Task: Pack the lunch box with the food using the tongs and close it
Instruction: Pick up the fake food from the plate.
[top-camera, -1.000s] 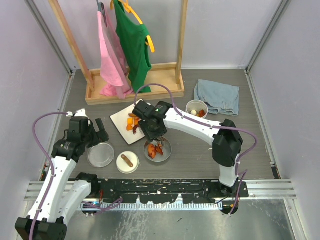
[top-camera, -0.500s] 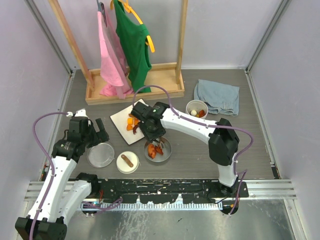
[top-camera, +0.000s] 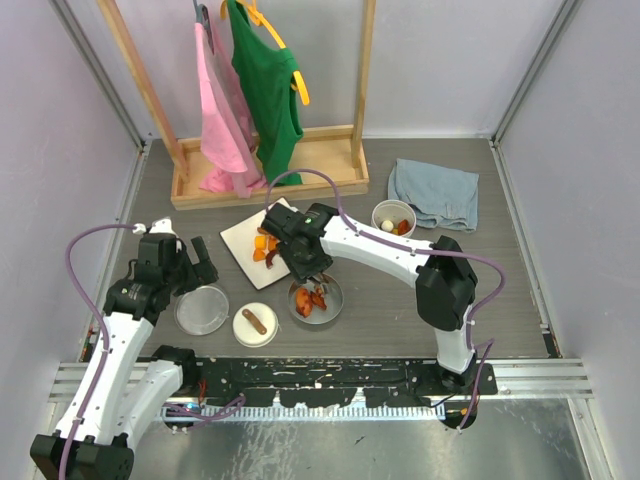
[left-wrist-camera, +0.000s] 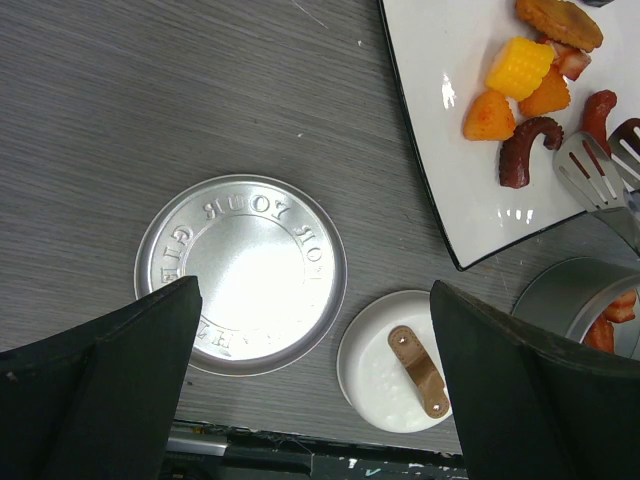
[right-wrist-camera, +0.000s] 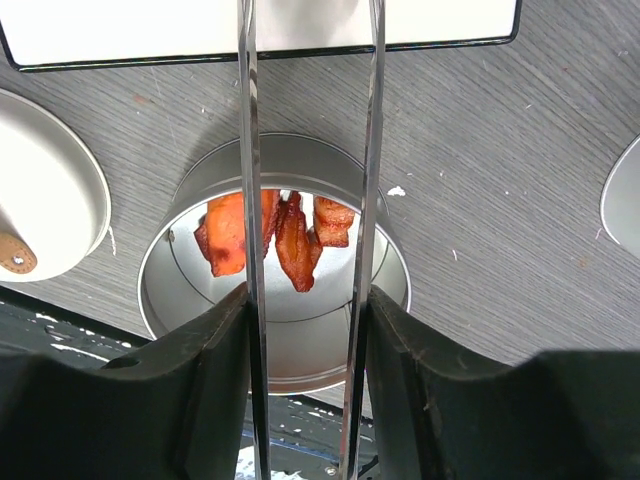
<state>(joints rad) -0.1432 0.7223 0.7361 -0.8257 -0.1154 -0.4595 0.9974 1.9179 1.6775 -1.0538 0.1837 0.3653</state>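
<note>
Tongs (right-wrist-camera: 250, 150), squeezed in the right claw (right-wrist-camera: 305, 300), point over the tin (right-wrist-camera: 310, 165) toward the plate (right-wrist-camera: 450, 20); left claw (left-wrist-camera: 312, 290) gapes empty.

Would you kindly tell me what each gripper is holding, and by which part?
The right gripper holds the tongs, its fingers pressing the outsides of both arms. The left gripper is open and holds nothing.

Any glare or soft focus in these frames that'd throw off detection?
Left wrist: hard glare whites out the centre of the lid, small hotspots on the plate. Right wrist: tongs and food crisp, tin shiny but not blown out. Top external: even light, soft shadows, no blur.
</note>
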